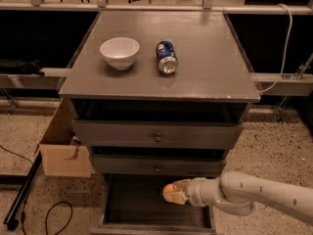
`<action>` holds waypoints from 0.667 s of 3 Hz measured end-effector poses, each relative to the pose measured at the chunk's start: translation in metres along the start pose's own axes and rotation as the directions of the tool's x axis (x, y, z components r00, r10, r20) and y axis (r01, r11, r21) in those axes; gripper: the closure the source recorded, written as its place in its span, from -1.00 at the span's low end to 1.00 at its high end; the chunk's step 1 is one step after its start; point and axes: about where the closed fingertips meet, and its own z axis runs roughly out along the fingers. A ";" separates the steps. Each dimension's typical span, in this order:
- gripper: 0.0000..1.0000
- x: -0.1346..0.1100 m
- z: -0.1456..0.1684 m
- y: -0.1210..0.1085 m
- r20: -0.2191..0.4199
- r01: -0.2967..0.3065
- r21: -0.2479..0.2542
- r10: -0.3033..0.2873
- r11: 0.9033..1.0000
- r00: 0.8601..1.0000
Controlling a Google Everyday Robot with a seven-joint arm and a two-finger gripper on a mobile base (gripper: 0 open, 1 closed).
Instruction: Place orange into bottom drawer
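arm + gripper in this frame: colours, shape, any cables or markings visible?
Arm: off-white, smooth rounded tubular shells, with a bulbous joint housing near the wrist. Gripper, over the open bottom drawer: short and stubby, pale cream-tan, on a white cylindrical wrist. No external cables or markings visible on either.
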 end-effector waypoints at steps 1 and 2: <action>1.00 0.001 0.008 -0.002 -0.019 0.022 0.018 -0.022 1.000 1.000; 1.00 -0.004 0.025 -0.020 -0.022 0.070 0.027 -0.069 0.997 0.997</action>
